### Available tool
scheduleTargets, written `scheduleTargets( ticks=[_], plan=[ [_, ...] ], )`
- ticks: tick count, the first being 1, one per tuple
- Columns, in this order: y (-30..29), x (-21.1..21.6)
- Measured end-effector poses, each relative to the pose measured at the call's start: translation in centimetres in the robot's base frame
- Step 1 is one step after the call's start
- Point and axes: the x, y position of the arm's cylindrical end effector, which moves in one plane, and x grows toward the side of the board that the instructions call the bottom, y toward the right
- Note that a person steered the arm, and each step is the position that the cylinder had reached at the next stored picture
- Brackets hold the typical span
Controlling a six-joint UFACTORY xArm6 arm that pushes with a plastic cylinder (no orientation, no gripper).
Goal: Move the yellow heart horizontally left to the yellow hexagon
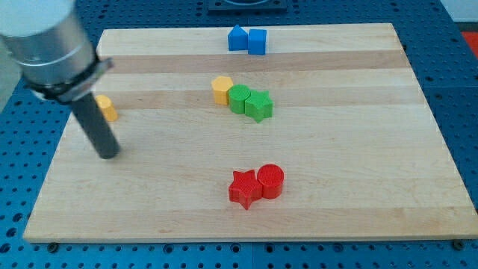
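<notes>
Wooden board (pixel 358 209) fills most of the view, sitting on a blue perforated table (pixel 459 82). Rod comes in from the view's top left; my tip (pixel 109 155) is on the board near the left edge, no jaws, bare rod, nothing held. Yellow heart (pixel 107 109) is just above the tip, partly hidden behind the rod, contact can't tell. Yellow hexagon (pixel 221 89) sits mid-board, touching green cylinder (pixel 239 98), with green star (pixel 259 105) next. Red star (pixel 243 188) and red cylinder (pixel 270 180) touch near bottom. Two blue blocks (pixel 248 39) at top edge.
</notes>
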Motion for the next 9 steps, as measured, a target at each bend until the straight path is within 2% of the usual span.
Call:
scheduleTargets(
  ticks=[1,2,4,6,7,9],
  plan=[
    [-3.3,-2.8],
    [-3.4,-5.7],
    [-0.4,-8.4],
    [-7.2,-9.0],
    [-6.9,-9.9],
    [-0.9,-9.9]
  ],
)
